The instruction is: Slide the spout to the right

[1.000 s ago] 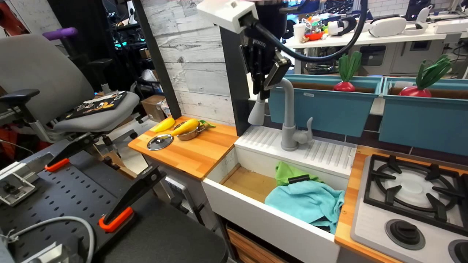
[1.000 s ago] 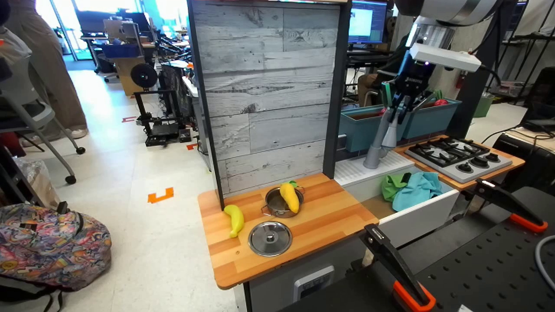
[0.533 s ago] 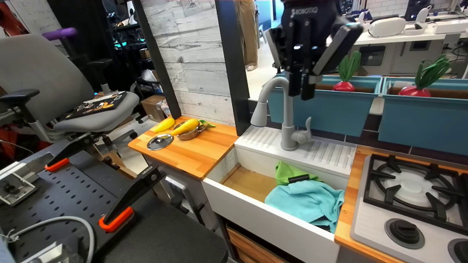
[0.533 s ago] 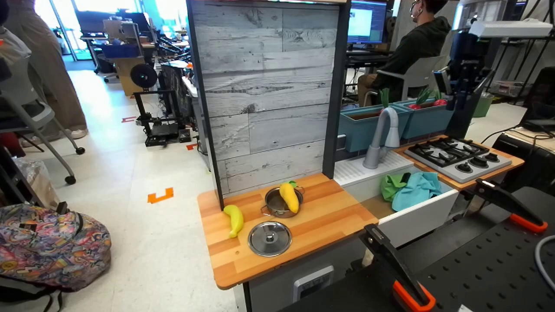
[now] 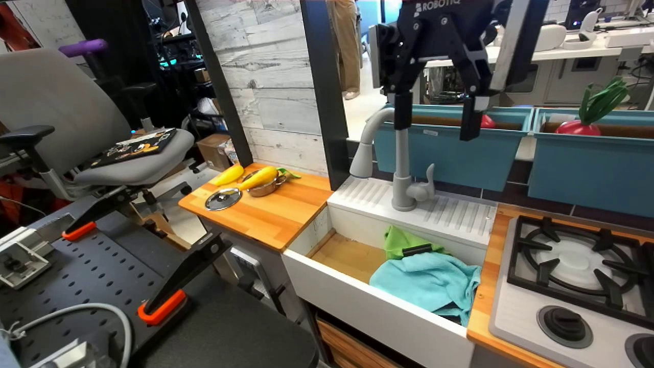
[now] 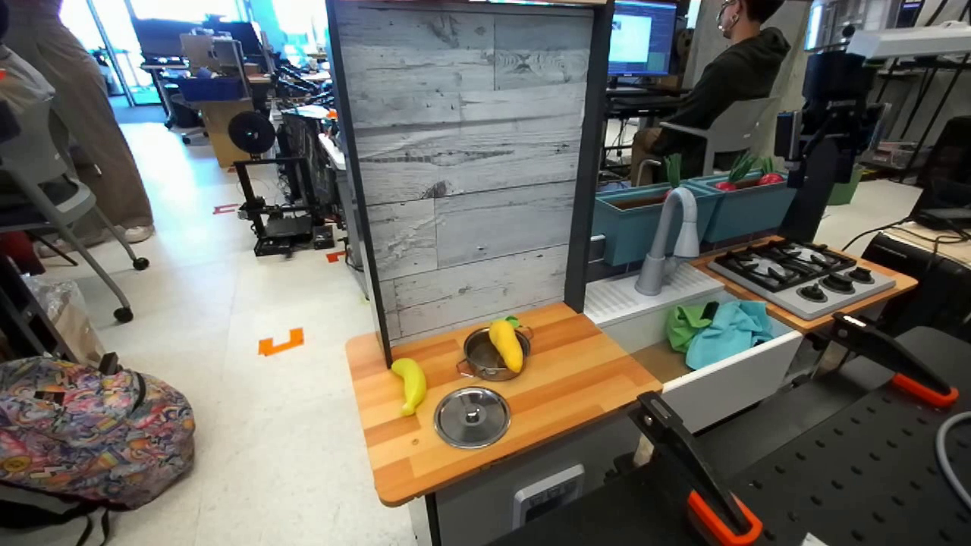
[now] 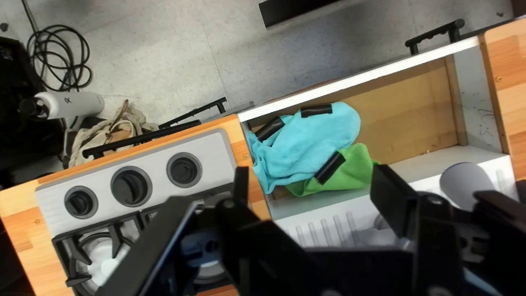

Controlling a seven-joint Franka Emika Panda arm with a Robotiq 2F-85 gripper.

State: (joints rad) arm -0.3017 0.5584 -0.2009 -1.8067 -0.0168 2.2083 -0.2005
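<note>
Jaws parted, empty; Robotiq gripper (image 5: 437, 122) well apart from gooseneck faucet spout (image 5: 402, 157); rightward slide unstarted or finished, unclear which.

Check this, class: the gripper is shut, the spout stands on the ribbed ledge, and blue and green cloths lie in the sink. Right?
Not quite: the gripper is open, its fingers apart, as the wrist view shows. The spout, blue cloth and green cloth are as stated.

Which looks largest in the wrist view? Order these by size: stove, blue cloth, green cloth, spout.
Visible size, largest first:
1. Stove
2. Blue cloth
3. Green cloth and spout, unranked: they look close, and the spout is partly hidden.
</note>
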